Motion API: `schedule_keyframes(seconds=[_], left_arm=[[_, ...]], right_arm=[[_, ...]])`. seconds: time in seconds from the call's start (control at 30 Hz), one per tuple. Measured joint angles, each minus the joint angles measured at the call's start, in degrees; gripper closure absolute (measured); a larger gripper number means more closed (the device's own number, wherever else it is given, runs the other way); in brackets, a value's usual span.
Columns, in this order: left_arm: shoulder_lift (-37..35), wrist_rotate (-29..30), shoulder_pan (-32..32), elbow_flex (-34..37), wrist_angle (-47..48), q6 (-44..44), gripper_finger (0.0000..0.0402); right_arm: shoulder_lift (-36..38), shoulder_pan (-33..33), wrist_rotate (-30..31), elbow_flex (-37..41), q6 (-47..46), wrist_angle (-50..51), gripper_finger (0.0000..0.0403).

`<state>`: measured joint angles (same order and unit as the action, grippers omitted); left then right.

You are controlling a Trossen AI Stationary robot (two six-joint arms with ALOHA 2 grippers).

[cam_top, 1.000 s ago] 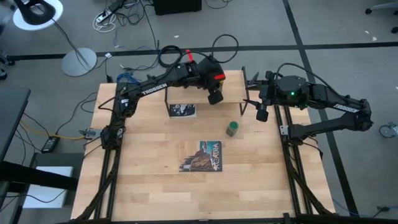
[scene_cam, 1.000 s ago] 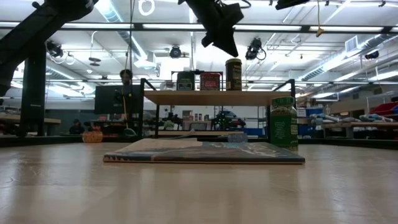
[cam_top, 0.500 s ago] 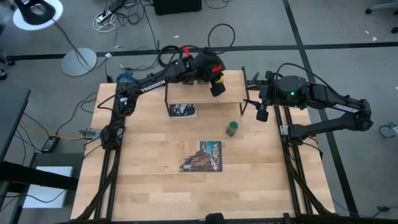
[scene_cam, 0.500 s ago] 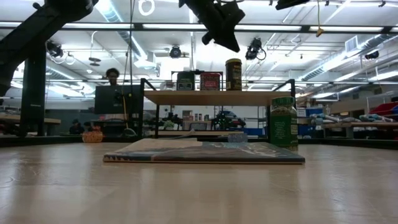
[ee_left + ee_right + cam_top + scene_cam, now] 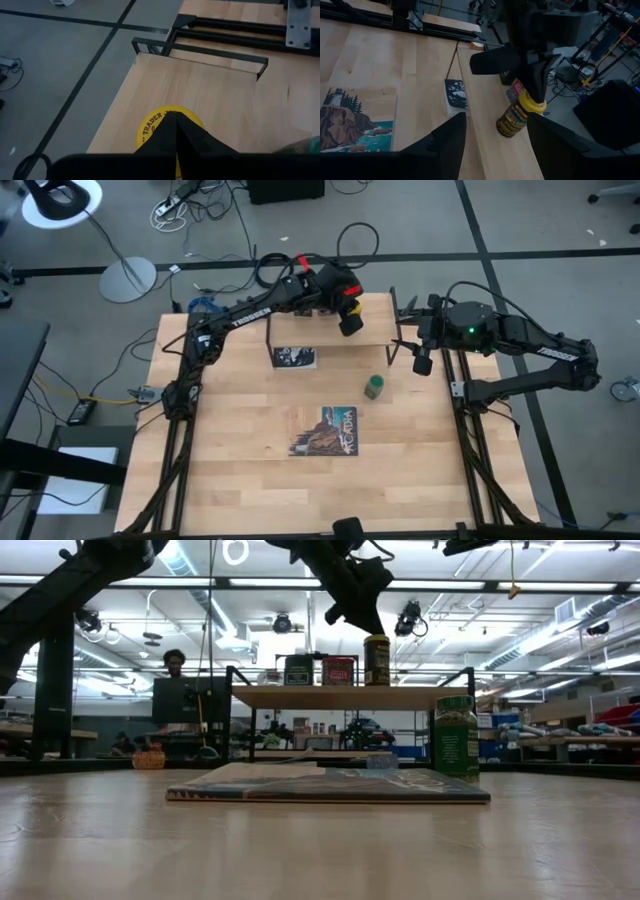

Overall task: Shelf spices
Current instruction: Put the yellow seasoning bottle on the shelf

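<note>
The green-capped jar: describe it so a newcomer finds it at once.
Start at the light wooden shelf at the table's far end. Come forward toward the picture-covered book. The green-capped jar stands alone on the tabletop beside the book, the only spice not on the shelf.

The shelf, a light board on thin black legs, carries 3 upright containers in a row: a black tin, a red tin and a yellow-capped jar. A green-capped jar stands upright on the tabletop, in front of the shelf.
</note>
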<state>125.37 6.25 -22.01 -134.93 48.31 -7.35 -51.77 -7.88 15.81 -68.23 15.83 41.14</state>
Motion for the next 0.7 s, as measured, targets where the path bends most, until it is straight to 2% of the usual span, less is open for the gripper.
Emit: schedule_keyframes(seconds=[0.23, 0.7], left_arm=[[-1.3, -0.5, 0.1, 0.1, -2.6, -0.3, 0.0398], [-1.1, -0.3, -0.1, 0.3, 0.6, 0.3, 0.0398]], right_arm=[[-0.1, 0.0, 0.0, 0.0, -0.1, 0.2, 0.0194], [-0.1, 0.0, 0.0, 0.0, 0.3, -0.4, 0.0194]])
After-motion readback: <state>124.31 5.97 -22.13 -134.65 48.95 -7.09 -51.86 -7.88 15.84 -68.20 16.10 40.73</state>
